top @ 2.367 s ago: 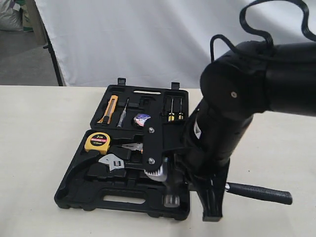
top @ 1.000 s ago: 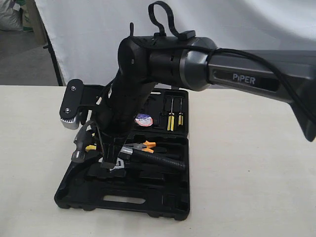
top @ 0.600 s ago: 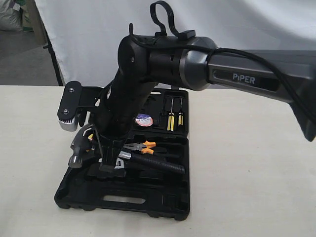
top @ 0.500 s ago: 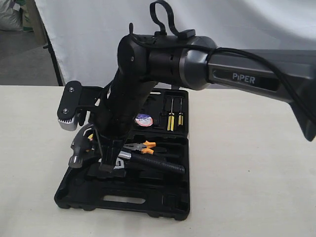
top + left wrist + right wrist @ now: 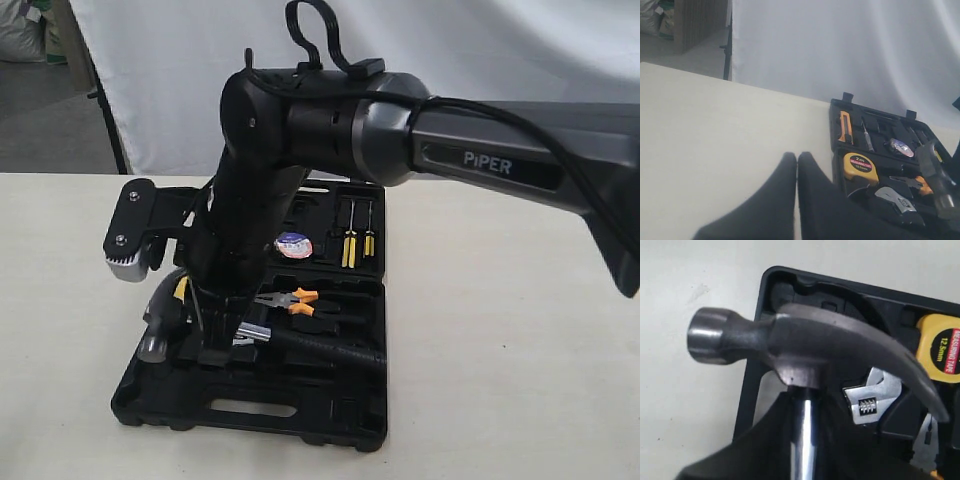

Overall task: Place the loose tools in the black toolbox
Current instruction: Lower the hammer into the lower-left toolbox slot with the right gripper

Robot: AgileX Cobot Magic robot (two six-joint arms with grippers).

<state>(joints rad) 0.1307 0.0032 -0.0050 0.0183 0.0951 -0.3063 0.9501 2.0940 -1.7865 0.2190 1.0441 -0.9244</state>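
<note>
The right wrist view shows right jaws clamping the hammer (image 5: pixel 810 347) above the black toolbox (image 5: pixel 751 390); left jaws meet.

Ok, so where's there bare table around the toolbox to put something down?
In the exterior view, bare table stretches left of the black toolbox and right of it, under the right arm. The strip in front is thin. Over the toolbox it is crowded: the right gripper holds the hammer, beside pliers and screwdrivers.
</note>
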